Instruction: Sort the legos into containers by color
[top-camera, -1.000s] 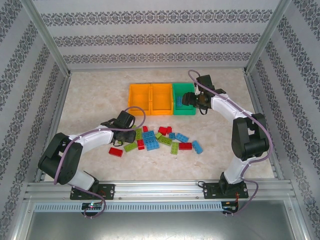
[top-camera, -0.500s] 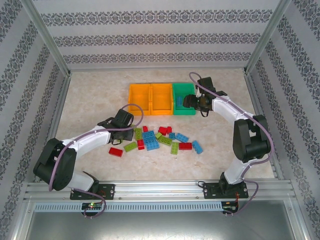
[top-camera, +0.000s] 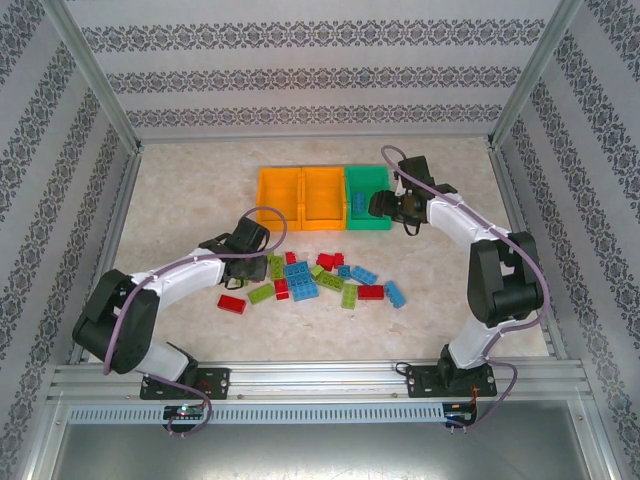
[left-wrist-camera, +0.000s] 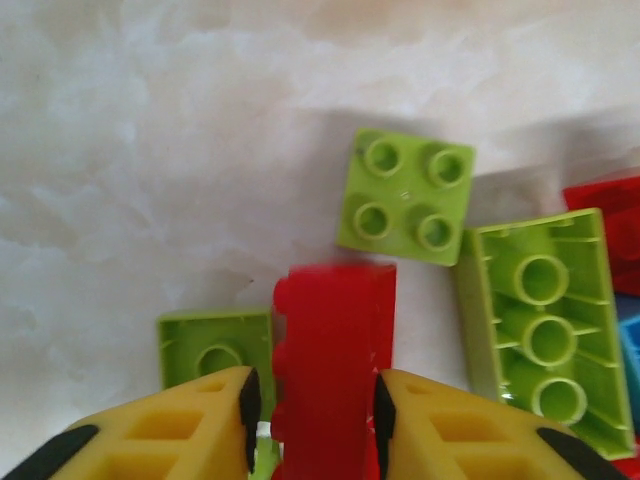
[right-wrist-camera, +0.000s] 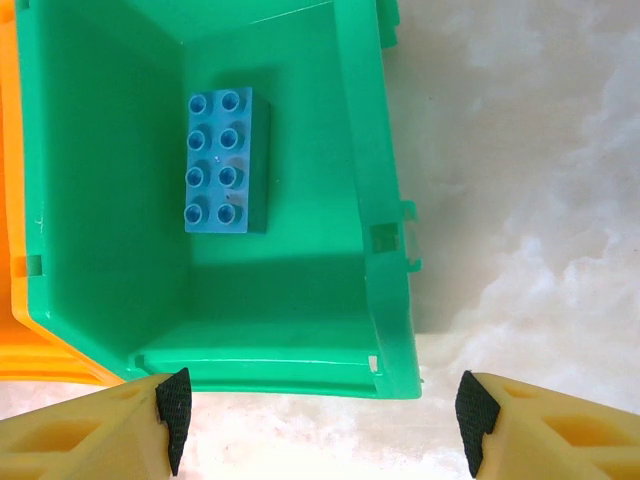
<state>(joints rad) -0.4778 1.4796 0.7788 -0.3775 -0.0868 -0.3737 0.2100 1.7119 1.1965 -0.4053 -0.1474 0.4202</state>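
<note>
At the 9 o'clock side of the loose legos (top-camera: 320, 278): left gripper (left-wrist-camera: 315, 410), with a blurred red lego (left-wrist-camera: 333, 360) on edge between its pads. Clamped or only loose there, cannot tell. At 1 o'clock from it a square lime lego (left-wrist-camera: 410, 195), at 3 o'clock a long lime lego (left-wrist-camera: 545, 320), studs down. At 12 o'clock from the loose legos, the containers (top-camera: 322, 198): two orange bins (top-camera: 278, 195), then a green bin (right-wrist-camera: 110, 250) at their 3 o'clock end. Above its rim the right gripper (right-wrist-camera: 320, 410), fingers wide apart, holding nothing. Inside, one light blue lego (right-wrist-camera: 227, 160), studs up.
</note>
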